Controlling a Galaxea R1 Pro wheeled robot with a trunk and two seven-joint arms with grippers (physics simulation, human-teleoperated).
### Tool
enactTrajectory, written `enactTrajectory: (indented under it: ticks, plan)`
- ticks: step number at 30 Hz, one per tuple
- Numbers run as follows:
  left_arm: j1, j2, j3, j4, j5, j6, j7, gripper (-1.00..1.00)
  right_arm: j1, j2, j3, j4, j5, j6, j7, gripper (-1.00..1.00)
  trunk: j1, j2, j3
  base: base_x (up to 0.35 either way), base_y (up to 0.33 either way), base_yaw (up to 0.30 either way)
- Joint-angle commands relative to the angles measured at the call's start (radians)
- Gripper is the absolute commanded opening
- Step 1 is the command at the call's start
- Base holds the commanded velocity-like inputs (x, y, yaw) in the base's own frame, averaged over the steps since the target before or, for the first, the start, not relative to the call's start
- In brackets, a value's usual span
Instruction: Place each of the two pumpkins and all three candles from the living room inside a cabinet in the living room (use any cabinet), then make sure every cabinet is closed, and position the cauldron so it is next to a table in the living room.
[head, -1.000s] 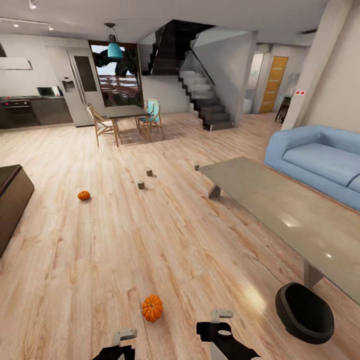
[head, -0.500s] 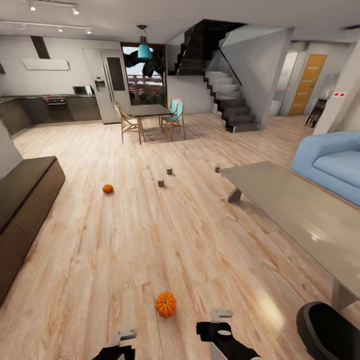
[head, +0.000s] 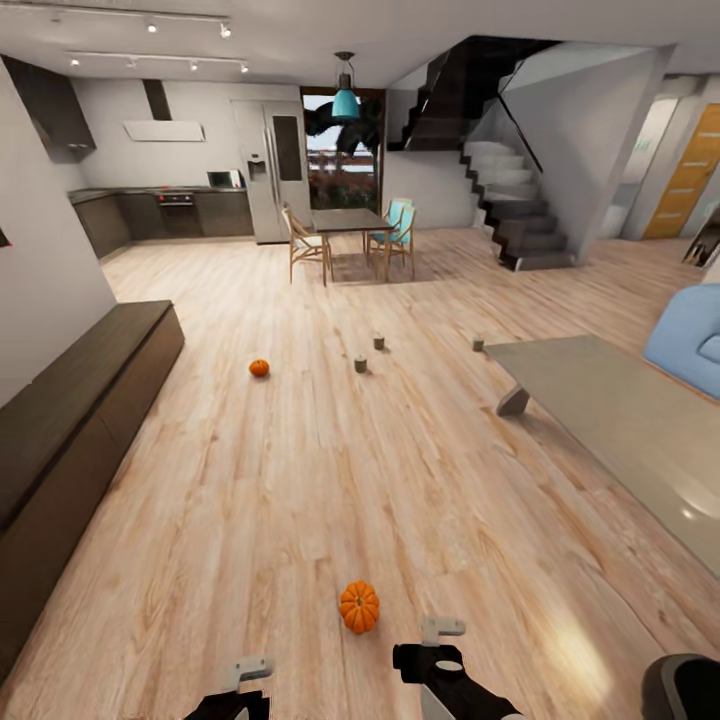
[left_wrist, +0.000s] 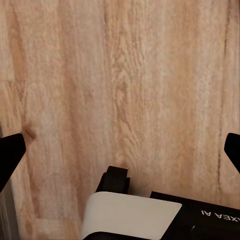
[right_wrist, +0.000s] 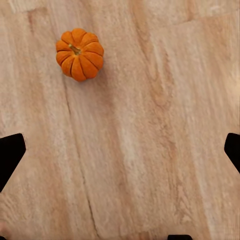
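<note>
One orange pumpkin (head: 359, 606) lies on the plank floor just ahead of my right gripper (head: 440, 645); it also shows in the right wrist view as a ribbed pumpkin (right_wrist: 79, 53) beyond the wide-apart black fingertips (right_wrist: 11, 155). The second pumpkin (head: 259, 367) sits farther off near the cabinet's far end. Three stubby candles (head: 360, 364), (head: 379, 342), (head: 478, 344) stand on the floor mid-room. The long dark cabinet (head: 80, 420) runs along the left wall, its fronts shut. The black cauldron (head: 685, 688) peeks in at the lower right. My left gripper (head: 245, 680) hangs open over bare floor.
A low grey table (head: 620, 420) stretches along the right, with a blue sofa (head: 690, 340) behind it. Dining table and chairs (head: 350, 235), a kitchen and stairs (head: 520, 220) lie at the back. Wide open floor separates me from the candles.
The camera has turned left, so the whole picture slid right. More of the cabinet shows, while the sofa and cauldron have slipped toward the right edge. Both grippers hold the same pose.
</note>
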Motion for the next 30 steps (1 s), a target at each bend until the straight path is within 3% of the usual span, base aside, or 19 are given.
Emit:
enactTrajectory:
  ticks: [1,16,30]
  plan:
    - [0.000,0.000,-0.008,-0.002,0.008,0.006,0.006,1.00,0.000,0.000,0.006,-0.001,-0.006,0.001,-0.005,1.00,0.000,0.000,-0.001,0.000,0.000,0.290]
    - [0.000,0.000,-0.008,-0.002,0.008,0.006,0.006,1.00,-0.001,0.000,0.006,-0.001,-0.006,0.001,-0.005,1.00,0.000,0.000,-0.001,0.011,0.014,0.290]
    - [0.000,0.000,-0.008,-0.002,0.007,0.005,0.006,1.00,-0.001,0.000,0.006,-0.001,-0.006,0.001,-0.005,1.00,0.000,0.000,-0.001,0.158,0.205,0.290]
